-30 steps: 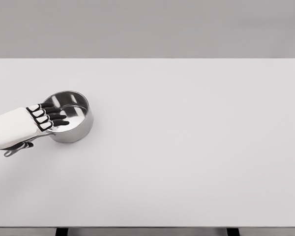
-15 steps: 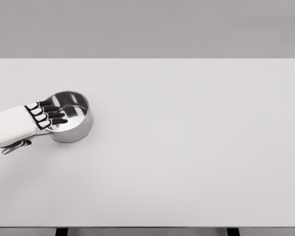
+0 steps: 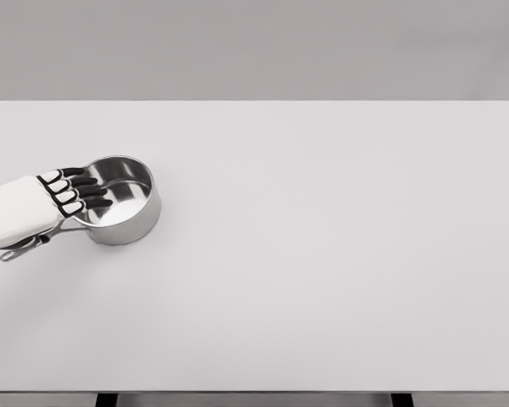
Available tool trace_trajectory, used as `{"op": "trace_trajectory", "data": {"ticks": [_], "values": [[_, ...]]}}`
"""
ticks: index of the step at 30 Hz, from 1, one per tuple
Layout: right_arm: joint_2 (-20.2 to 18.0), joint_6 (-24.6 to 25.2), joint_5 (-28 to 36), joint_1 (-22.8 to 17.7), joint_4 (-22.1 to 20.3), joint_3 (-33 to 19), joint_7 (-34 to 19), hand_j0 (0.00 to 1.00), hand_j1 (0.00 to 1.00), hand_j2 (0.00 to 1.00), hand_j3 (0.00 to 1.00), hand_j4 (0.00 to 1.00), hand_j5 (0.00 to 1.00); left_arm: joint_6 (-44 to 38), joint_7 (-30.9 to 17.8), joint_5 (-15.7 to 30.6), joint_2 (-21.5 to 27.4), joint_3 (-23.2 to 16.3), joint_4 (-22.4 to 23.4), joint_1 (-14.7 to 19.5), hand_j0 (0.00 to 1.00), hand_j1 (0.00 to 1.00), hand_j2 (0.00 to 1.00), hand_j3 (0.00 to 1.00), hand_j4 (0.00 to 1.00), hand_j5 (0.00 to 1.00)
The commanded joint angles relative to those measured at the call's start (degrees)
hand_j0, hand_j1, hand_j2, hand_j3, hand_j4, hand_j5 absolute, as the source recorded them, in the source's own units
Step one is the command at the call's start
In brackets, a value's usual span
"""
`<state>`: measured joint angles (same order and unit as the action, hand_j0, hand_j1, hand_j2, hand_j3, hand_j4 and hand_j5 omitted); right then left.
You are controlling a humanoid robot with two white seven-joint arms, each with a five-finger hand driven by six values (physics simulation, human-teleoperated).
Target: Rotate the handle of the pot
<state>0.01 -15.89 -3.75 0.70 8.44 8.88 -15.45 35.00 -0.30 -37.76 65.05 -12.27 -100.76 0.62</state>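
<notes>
Pot [image 3: 123,203] sits near the tabletop's left edge, left hand [image 3: 64,197] over its handle [image 3: 21,246] with fingers extended, gripping nothing: push sideways at the handle's far end, slowly.

Shiny steel pot [image 3: 123,208], upright, table's left side, handle [image 3: 21,246] pointing lower-left

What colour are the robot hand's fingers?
Black with white segment outlines on the left robot hand, seen over the pot in the head view.

You see only the left hand [image 3: 58,199] at the left edge: a smooth white shell, with black fingers [image 3: 89,192] banded white at the knuckles.
</notes>
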Motion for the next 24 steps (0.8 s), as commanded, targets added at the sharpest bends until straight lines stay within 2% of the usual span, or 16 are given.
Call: {"op": "trace_trajectory", "data": {"ticks": [1, 11, 19, 24], "values": [[0.0, 0.0, 0.0, 0.0, 0.0, 0.0, 0.0, 1.00, 1.00, 1.00, 1.00, 1.00, 1.00, 0.0, 0.0, -0.2, 0.1, 0.1, 0.1, 0.0, 1.00, 1.00, 1.00, 1.00, 1.00, 1.00], [0.0, 0.0, 0.0, 0.0, 0.0, 0.0, 0.0, 1.00, 1.00, 1.00, 1.00, 1.00, 1.00, 0.0, 0.0, -0.1, 0.2, 1.3, -0.3, 0.0, 1.00, 1.00, 1.00, 1.00, 1.00, 1.00], [0.0, 0.0, 0.0, 0.0, 0.0, 0.0, 0.0, 1.00, 1.00, 1.00, 1.00, 1.00, 1.00, 0.0, 0.1, 5.1, 2.0, 1.3, -0.5, -1.1, 1.00, 1.00, 1.00, 1.00, 1.00, 1.00], [0.0, 0.0, 0.0, 0.0, 0.0, 0.0, 0.0, 1.00, 1.00, 1.00, 1.00, 1.00, 1.00, 0.0, 0.2, 5.0, 1.7, 1.6, -0.4, -3.1, 1.00, 1.00, 1.00, 1.00, 1.00, 1.00]]}}
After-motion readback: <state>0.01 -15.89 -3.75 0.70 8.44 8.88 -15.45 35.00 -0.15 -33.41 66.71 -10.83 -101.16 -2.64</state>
